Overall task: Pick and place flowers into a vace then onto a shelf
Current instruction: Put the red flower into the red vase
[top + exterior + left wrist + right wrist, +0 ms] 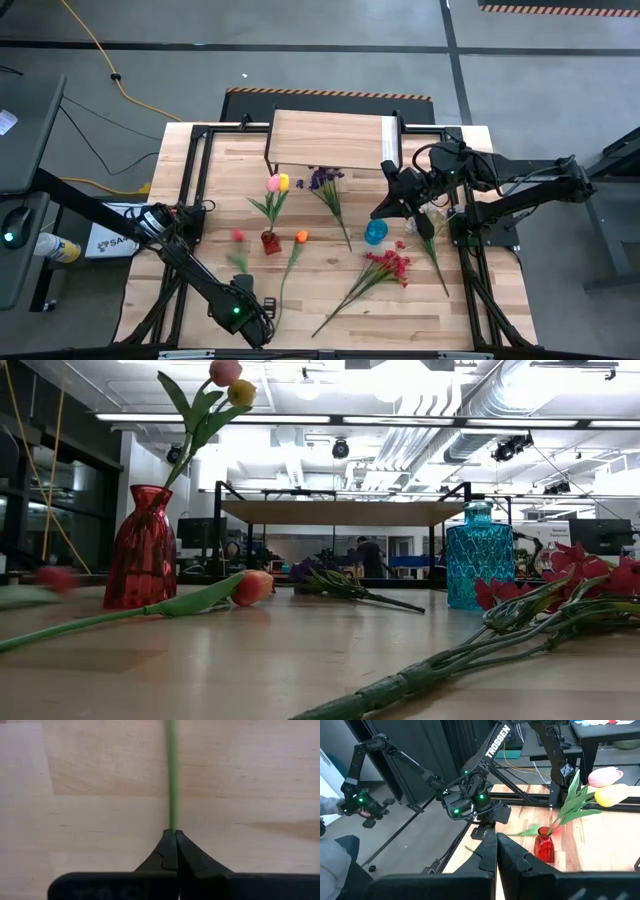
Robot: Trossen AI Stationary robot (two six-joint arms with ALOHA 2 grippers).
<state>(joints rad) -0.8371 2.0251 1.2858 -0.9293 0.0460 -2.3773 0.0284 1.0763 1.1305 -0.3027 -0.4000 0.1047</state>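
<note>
My left gripper stands near the table's front left, pointing down, shut on a thin green stem. In the high view this stem leads to the red tulip, which shows blurred in the low view. The orange tulip lies flat beside it. A red vase holds a pink and a yellow tulip. A blue vase stands upright. The shelf stands at the far edge. My right gripper is shut on nothing, held high over the blue vase. My left gripper pinches the red tulip's green stem between its two fingertips. It comes from above, pointing down. The stem runs away from the fingers close over the tabletop. Whether the flower is lifted clear, I cannot tell.
A purple spray lies in front of the shelf, a red spray at the front right, and another stem under the right arm. A person's hand on another arm shows beyond the table's front edge.
</note>
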